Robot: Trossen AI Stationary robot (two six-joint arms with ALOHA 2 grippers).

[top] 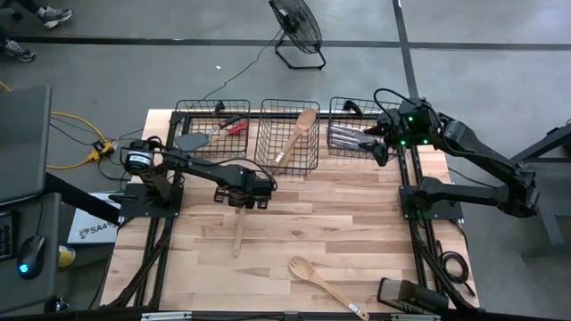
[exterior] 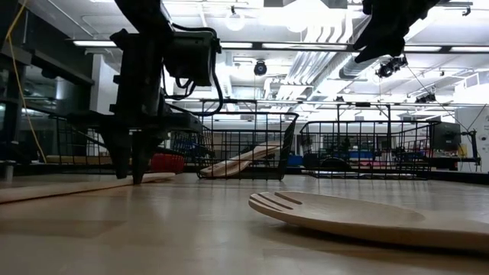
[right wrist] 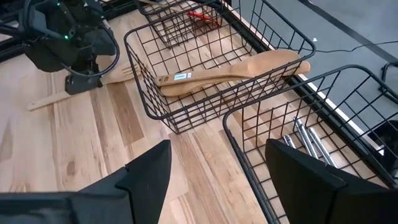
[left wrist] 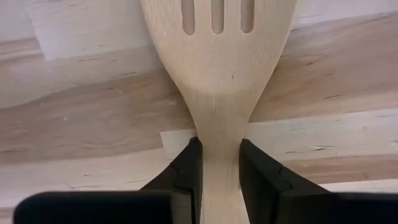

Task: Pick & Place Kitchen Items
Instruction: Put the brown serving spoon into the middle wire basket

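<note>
Your left gripper [top: 241,201] stood low over the table [top: 357,232], just in front of the middle basket [top: 287,135], with its fingers [left wrist: 189,171] pinching the neck of the slotted wooden spatula [left wrist: 217,74]. That utensil lay flat on the boards, handle trailing toward the near edge. The grip sat right below the head (well off the handle's middle), so in my judgement the long handle would droop on the lift; you were advised to confirm both pads were square on the neck before raising, then lift high enough to clear the basket rim.

Your right gripper [top: 379,143] waited above the right basket [top: 357,134], fingers spread, holding nothing.

A wooden spoon [top: 294,138] already lay in the middle basket. A wooden fork [top: 326,285] was still on the table near the front edge.
</note>
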